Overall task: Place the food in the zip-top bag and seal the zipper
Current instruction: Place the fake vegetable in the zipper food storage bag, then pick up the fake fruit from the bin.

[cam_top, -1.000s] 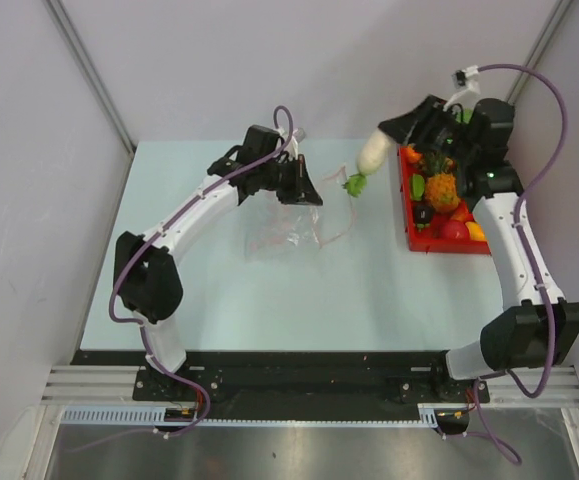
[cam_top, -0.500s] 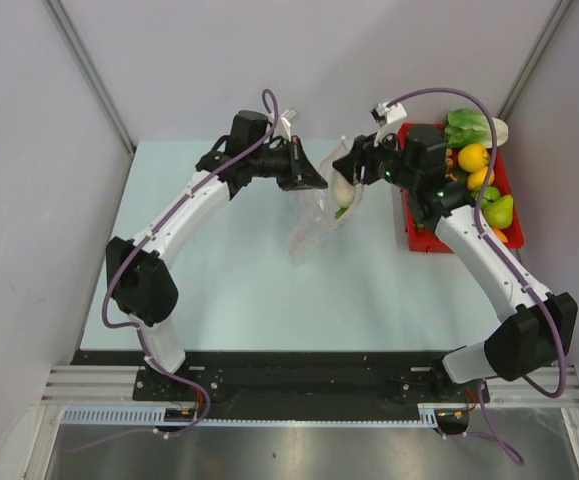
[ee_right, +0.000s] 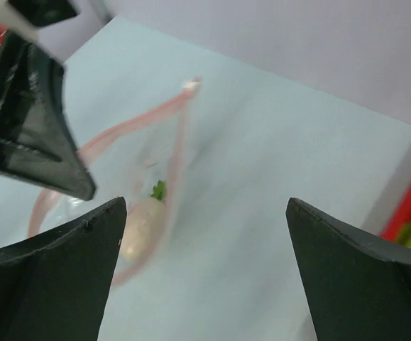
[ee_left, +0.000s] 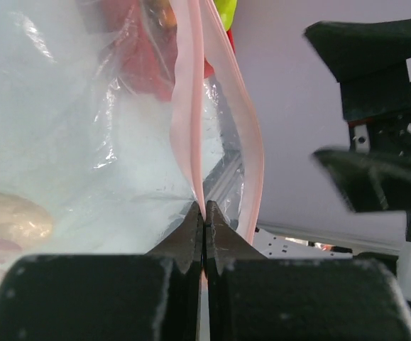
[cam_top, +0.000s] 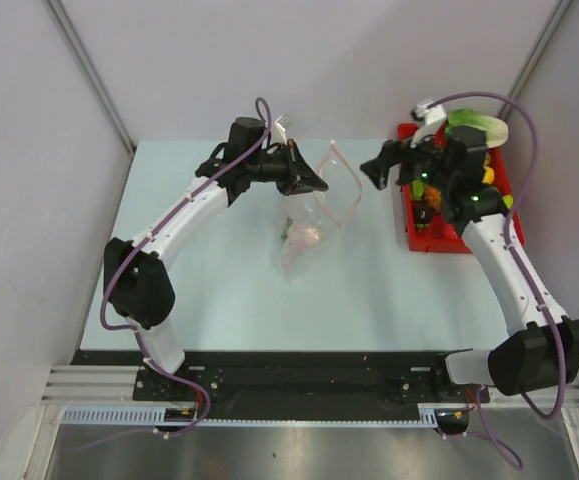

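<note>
**A:** From above we see the left gripper holding the zip-top bag up by its zipper, mouth gaping.

**B:** Our left wrist view settles it: jaws pressed flat on that zipper.

**A:** And the right gripper?

**B:** Spread wide, empty, between bag and red tray. Its own camera shows us the white radish plainly inside the bag; overhead it's just a pale blur.

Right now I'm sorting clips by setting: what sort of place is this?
Likely a robot lab cell, not a kitchen: plain grey panel walls, a pale table, toy food in a red tray.
</note>
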